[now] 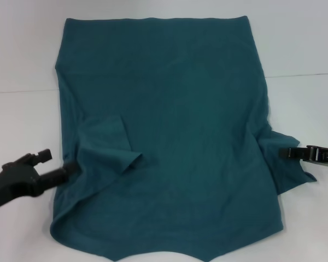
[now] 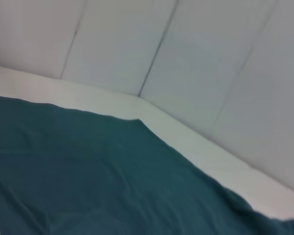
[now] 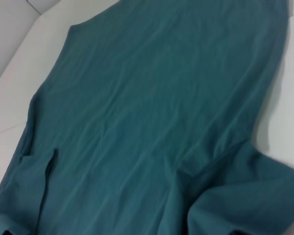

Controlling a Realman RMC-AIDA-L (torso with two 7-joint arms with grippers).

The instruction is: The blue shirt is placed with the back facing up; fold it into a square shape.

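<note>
The blue shirt [image 1: 175, 109] lies spread flat on the white table, hem at the far side and collar end toward me. Its left sleeve [image 1: 106, 150] is folded inward onto the body. Its right sleeve [image 1: 292, 169] still sticks out to the side. My left gripper [image 1: 74, 168] is raised over the shirt's left edge, right at the folded sleeve. My right gripper [image 1: 285, 153] is at the right sleeve's edge, touching the fabric. The shirt covers the lower part of the left wrist view [image 2: 88, 181] and fills the right wrist view [image 3: 152, 107].
The white table [image 1: 22, 125] has bare surface on both sides of the shirt. A seam line [image 1: 306, 75] crosses it at the far side. White wall panels [image 2: 196, 58] stand behind the table.
</note>
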